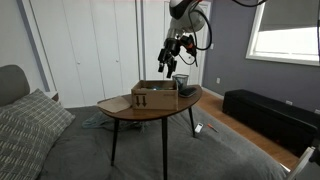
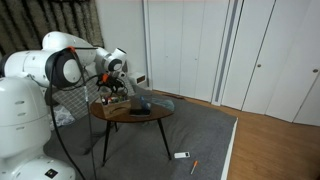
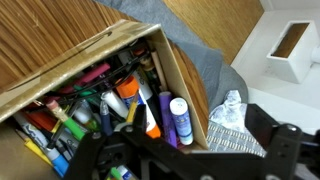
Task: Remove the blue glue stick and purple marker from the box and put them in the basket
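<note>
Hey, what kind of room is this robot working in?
Likely a room in a home, perhaps a bedroom: white closet doors, a window, a gray cushion and a small wooden table on a gray rug.

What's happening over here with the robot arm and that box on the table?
The robot arm's claw hangs above an open cardboard box on a small wooden table. In the wrist view the box is crammed with markers and pens, and a glue stick lies against one side wall. The claw looks open and empty, so nothing seems to have been picked out yet.
</note>
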